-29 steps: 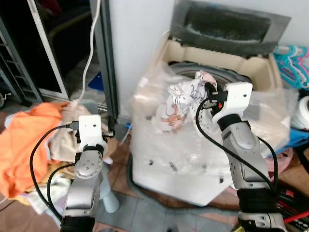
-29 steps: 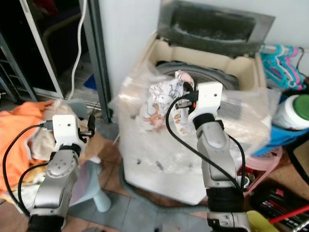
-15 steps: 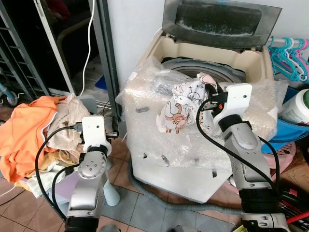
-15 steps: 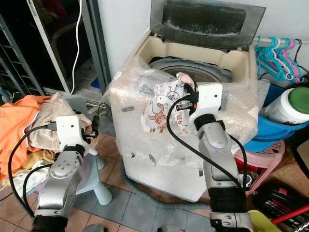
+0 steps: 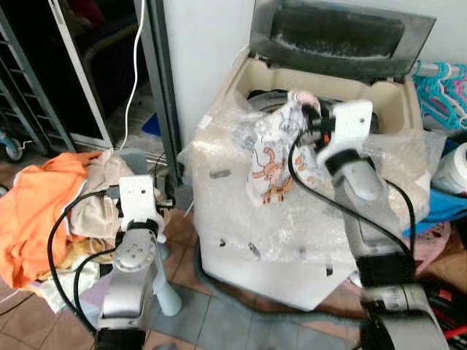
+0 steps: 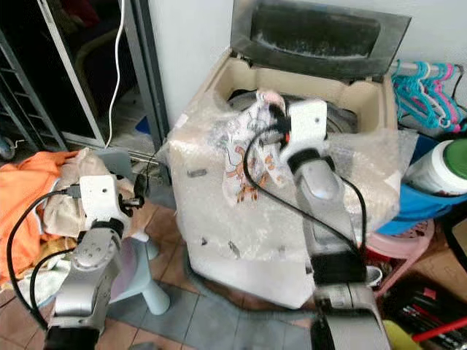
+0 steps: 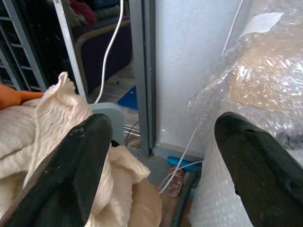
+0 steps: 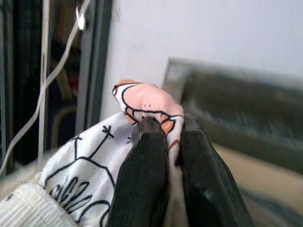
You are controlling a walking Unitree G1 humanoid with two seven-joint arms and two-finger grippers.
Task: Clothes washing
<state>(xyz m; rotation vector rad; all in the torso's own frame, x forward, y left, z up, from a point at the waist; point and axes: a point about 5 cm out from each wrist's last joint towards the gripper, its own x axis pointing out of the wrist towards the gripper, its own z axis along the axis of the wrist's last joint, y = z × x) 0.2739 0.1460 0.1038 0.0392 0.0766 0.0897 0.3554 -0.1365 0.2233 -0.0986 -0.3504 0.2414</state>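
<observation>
A white garment with orange cartoon prints (image 5: 273, 157) hangs from my right gripper (image 5: 312, 117), which is shut on its top edge above the front rim of the open top-loading washing machine (image 5: 241, 262). The wrist view shows the two black fingers (image 8: 147, 179) pinching the printed cloth (image 8: 75, 189). The machine's dark drum opening (image 5: 266, 95) lies just behind the garment, under the raised lid (image 5: 336, 33). My left gripper (image 7: 158, 161) stands open low at the left, beside a cream cloth (image 7: 33, 127) and a pile of orange and beige laundry (image 5: 40, 204).
Bubble wrap (image 5: 292, 211) covers the machine's front and top. A small pale stool (image 5: 164, 292) stands under the left arm. A metal door frame (image 5: 157, 87) and white cable (image 5: 135, 73) rise at the left. Teal hangers (image 5: 441, 80) and a white jar (image 6: 441, 164) sit at the right.
My right gripper has lifted the printed garment higher and further back toward the drum opening. The left arm has moved a little. The camera has shifted slightly.
</observation>
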